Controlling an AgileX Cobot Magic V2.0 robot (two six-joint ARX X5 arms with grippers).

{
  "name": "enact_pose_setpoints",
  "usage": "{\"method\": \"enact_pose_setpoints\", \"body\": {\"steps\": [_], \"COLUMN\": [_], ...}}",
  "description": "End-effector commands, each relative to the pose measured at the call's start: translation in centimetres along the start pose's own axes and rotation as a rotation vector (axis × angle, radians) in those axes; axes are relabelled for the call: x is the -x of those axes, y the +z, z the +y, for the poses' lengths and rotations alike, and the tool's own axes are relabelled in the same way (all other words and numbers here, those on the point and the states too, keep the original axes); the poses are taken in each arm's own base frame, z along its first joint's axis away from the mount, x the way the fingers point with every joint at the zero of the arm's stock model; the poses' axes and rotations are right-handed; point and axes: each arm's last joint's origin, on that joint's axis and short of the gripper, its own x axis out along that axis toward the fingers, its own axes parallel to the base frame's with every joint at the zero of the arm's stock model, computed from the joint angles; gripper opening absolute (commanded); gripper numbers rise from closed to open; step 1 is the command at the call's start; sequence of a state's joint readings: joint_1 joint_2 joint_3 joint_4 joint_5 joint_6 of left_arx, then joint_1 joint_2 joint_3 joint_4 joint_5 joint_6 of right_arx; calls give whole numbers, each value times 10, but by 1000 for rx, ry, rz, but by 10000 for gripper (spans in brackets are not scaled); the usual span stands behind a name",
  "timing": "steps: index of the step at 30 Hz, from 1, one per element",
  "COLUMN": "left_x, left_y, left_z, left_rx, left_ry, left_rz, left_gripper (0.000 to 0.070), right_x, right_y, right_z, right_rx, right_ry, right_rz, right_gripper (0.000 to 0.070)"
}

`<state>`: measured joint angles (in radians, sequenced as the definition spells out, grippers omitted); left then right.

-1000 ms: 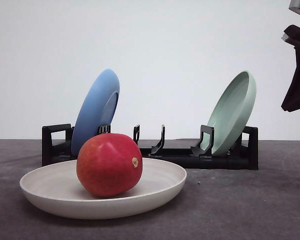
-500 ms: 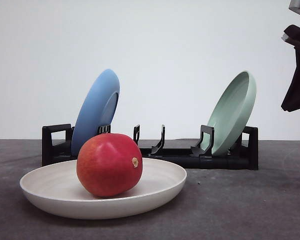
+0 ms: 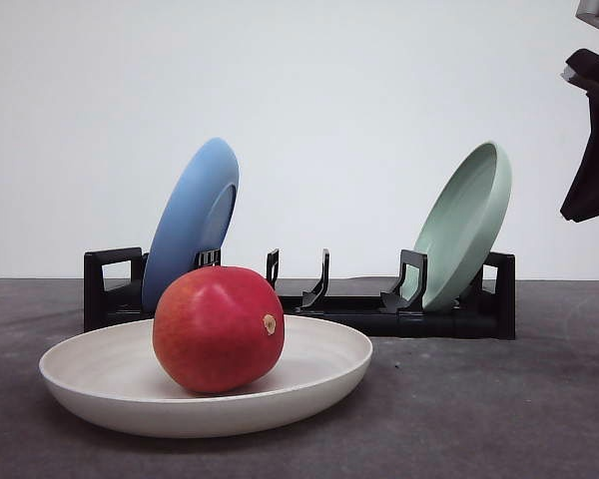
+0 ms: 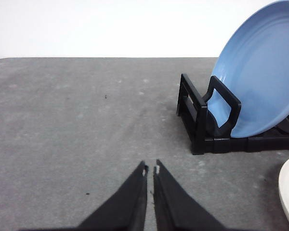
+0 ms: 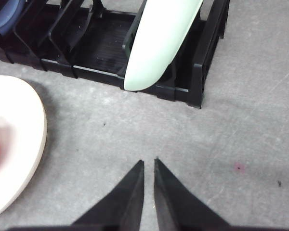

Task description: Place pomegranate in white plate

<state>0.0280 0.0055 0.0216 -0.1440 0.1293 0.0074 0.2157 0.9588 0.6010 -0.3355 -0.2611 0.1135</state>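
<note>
Red pomegranate (image 3: 219,328) resting in the white plate (image 3: 100,384) just in front of the black dish rack (image 3: 359,311), as we saw it a second ago, nothing shifted, our left gripper (image 4: 150,169) and right gripper (image 5: 148,162) both empty, jaws nearly together.
</note>
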Motion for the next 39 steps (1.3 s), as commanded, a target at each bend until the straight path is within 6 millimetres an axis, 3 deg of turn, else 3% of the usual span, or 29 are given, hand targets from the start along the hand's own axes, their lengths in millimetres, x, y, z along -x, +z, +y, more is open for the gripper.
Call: {"method": "enact_pose_setpoints", "body": {"steps": [1,13,20,24,29,39], "left_x": [-1,-1,-1,-1,-1,-1], "left_y": [-2,-2,-2,-2,-2,-2], "left_z": [0,0,0,0,0,0], "left_rx": [-7,-7,-7,-7,-7,-7], "left_ry": [1,1,1,1,1,1], "left_rz": [0,0,0,0,0,0], "left_gripper": [0,0,0,0,0,0], "right_x": [-1,-1,16,27,35,32], "right_y": [2,2,-2,-18,-52,-109], "right_z": [1,1,-5,-13,-23,-35], "right_rx": [-2,5,177,172,133,44], "right_ry": [3,2,-146,-232,-320,-452], "right_rz": [-5,-6,-87,-192,-360,-630], "right_gripper": [30,30,30,30,30,30]}}
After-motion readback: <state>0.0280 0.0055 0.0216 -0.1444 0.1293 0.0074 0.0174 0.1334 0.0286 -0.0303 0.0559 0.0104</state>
